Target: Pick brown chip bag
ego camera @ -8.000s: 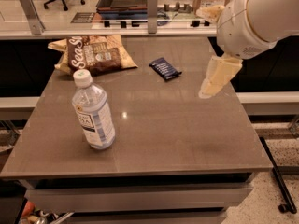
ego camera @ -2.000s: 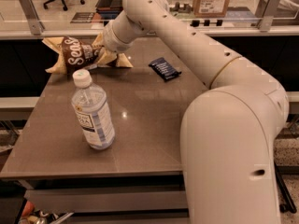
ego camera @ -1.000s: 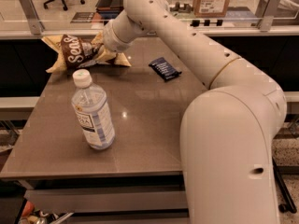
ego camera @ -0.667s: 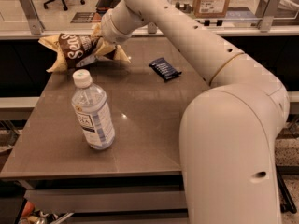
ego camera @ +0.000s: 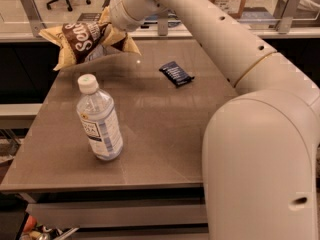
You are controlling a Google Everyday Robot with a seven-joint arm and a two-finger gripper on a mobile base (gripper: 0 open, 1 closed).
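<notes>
The brown chip bag [ego camera: 80, 39], crinkled, dark brown with white lettering and tan-yellow edges, hangs in the air above the far left corner of the table [ego camera: 165, 134]. My gripper [ego camera: 107, 31] is shut on the bag's right part, pinching it, at the end of the white arm [ego camera: 210, 39] that reaches in from the right. The bag is clear of the tabletop, and its shadow falls on the surface below it.
A clear water bottle [ego camera: 98, 120] with a white cap stands upright on the left half of the table. A small flat dark navy wrapper [ego camera: 176, 74] lies at the far middle. A counter with metal posts runs behind the table.
My gripper closed on the brown chip bag and has lifted it up off the table over the last second. The bottle and the wrapper have not moved.
</notes>
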